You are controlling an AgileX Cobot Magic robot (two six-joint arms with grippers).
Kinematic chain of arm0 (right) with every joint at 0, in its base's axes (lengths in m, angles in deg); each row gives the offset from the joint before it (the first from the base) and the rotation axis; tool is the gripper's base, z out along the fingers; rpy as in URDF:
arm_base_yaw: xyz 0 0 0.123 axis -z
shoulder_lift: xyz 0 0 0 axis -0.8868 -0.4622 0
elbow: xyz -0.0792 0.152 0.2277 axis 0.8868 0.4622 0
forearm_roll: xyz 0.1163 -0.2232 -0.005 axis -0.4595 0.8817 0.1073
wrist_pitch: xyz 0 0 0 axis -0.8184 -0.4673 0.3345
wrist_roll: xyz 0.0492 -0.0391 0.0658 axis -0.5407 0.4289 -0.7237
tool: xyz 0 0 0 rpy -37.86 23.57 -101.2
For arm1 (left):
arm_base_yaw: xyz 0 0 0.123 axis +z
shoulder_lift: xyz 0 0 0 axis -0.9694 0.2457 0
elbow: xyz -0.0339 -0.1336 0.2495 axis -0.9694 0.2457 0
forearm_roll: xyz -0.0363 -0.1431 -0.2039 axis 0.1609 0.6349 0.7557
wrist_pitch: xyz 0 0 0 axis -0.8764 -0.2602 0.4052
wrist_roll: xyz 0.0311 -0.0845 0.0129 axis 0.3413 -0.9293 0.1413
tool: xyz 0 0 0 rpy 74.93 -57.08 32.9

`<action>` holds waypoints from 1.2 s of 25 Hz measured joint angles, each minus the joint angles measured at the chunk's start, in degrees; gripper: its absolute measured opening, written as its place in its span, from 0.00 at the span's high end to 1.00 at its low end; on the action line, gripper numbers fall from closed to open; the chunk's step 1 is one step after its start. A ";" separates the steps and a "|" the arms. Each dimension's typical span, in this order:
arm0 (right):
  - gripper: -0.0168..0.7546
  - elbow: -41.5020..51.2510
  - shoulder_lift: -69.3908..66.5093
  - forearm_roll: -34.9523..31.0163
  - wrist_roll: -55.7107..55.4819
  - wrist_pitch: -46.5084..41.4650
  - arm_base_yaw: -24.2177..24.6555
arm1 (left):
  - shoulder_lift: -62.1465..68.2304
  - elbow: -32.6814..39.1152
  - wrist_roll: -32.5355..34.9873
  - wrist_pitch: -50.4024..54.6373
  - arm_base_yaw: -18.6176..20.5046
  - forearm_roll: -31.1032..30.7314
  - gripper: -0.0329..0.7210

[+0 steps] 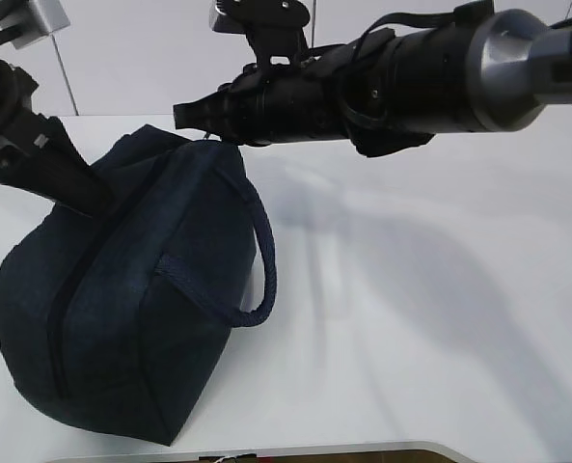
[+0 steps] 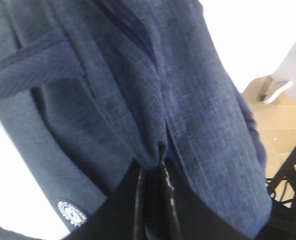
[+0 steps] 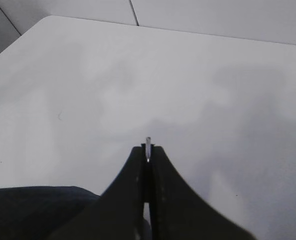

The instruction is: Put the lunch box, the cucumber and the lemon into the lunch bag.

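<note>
Exterior view shows you the lunch bag [image 1: 122, 309] sitting toward the left front corner of the surface [image 1: 421, 318], its zipper line looking closed along the top and one strap handle hanging down its right side. Your left gripper [image 1: 97, 198] presses in at the bag's top left; the left wrist view shows its fingers [image 2: 138, 200] pinched tight on a fold of navy fabric beside the zipper seam. Your right gripper [image 1: 184, 114] reaches across to the bag's far top end, and in the right wrist view its fingers [image 3: 135, 175] are closed on a thin bright metal piece, likely the zipper's ring pull [image 3: 148, 145].

No lunch box, cucumber or lemon shows in any view, so they may already be inside, though you cannot confirm that. This looks like the zipper step. Next, keep the left hold firm as an anchor while the right draws the pull along the seam, steady and straight
</note>
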 joint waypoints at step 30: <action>0.97 -0.22 1.10 0.89 -7.04 17.43 6.25 | 0.00 -0.04 0.00 1.55 0.00 -2.15 0.95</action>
